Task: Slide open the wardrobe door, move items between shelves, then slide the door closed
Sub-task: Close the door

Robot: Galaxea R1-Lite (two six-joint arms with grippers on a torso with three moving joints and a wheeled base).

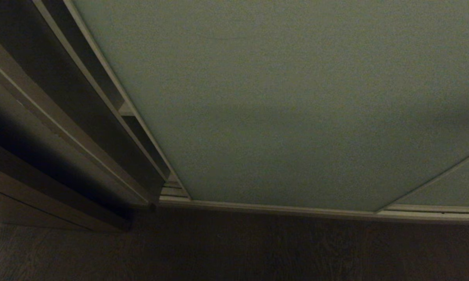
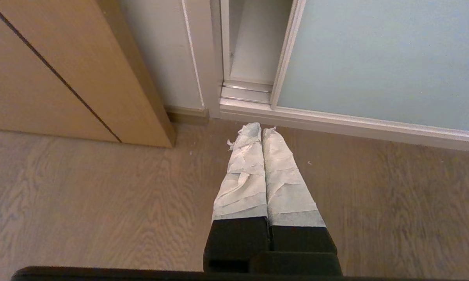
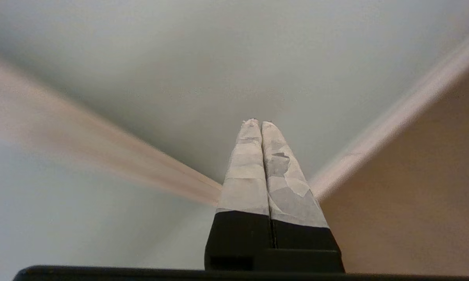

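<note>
Dim wooden floor (image 1: pixel 258 249) below matte grey-green sliding wardrobe door (image 1: pixel 297 101)

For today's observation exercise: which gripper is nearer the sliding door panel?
Right. The right gripper points at the door panel, seemingly close; the left gripper hangs shut over the wooden floor, short of the door's bottom rail.

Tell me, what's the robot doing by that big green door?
It is facing the wardrobe door, which is nearly shut; only a thin gap shows at its edge. Nothing is being held. The right gripper points at the door panel with its jaws shut. The left gripper hangs over the wooden floor near the rail, jaws shut too. No toys can be seen.
</note>
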